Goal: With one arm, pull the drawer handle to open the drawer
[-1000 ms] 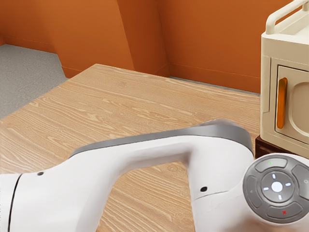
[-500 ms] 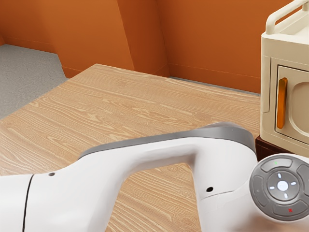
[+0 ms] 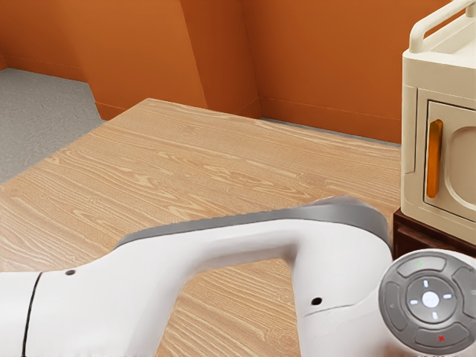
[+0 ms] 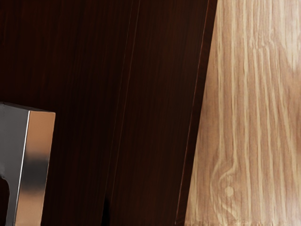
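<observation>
In the wrist view, a metal handle (image 4: 38,160) with a shiny, copper-reflecting face stands out from a dark brown wooden front (image 4: 80,70). Thin seams run along the wood beside it, and whether the drawer stands out from its frame cannot be told. The exterior view has a strip of the dark brown cabinet (image 3: 428,235) behind my arm's last visible joint (image 3: 430,300), at the exterior view's lower right.
A cream cabinet (image 3: 411,141) with an orange handle (image 3: 434,158) and a top rail sits on the dark cabinet. My white arm (image 3: 223,245) spans the foreground over a light wood-grain surface (image 3: 223,163). Orange walls (image 3: 320,59) rise behind.
My arm first shifted toward the exterior view's right, then slightly back and down. It now sits a little lower than a second ago. The cabinets have not moved.
</observation>
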Motion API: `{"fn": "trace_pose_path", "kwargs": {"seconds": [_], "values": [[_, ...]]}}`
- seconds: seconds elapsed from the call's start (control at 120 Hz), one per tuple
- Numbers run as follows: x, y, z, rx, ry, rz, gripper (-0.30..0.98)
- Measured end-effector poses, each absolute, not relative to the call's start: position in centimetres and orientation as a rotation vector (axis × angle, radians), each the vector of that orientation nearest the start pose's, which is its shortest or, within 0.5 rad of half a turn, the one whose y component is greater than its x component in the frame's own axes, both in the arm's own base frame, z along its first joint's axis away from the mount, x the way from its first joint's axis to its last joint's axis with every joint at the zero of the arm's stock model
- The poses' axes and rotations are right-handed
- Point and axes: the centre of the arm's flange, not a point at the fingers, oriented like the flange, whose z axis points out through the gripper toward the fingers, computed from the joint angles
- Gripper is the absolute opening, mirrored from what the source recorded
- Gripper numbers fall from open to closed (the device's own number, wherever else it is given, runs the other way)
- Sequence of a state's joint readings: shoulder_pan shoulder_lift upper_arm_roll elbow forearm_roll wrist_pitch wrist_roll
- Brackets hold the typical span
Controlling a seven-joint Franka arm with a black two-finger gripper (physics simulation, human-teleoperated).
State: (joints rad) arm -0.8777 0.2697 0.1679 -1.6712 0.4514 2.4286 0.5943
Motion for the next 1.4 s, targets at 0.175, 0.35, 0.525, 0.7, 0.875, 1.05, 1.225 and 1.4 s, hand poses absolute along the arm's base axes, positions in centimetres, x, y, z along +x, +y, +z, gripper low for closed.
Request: {"fn": "trace_pose_path", "kwargs": {"seconds": [0.175,0.35,0.525,0.7,0.875,1.05,1.225,1.4], "values": [[49.9,-44.0,50.9,-1.874,1.914,-0.682,0.64],[48.5,-43.8,51.0,-1.886,1.933,-0.661,0.66],[47.6,-43.6,51.1,-1.902,1.942,-0.640,0.67],[46.2,-44.3,51.4,-1.901,1.968,-0.639,0.65],[44.0,-44.1,51.8,-1.894,1.997,-0.628,0.66],[42.9,-43.3,51.7,-1.898,2.007,-0.611,0.69],[42.1,-42.6,51.6,-1.902,2.011,-0.602,0.67],[41.0,-42.2,51.8,-1.904,2.021,-0.605,0.67]]}}
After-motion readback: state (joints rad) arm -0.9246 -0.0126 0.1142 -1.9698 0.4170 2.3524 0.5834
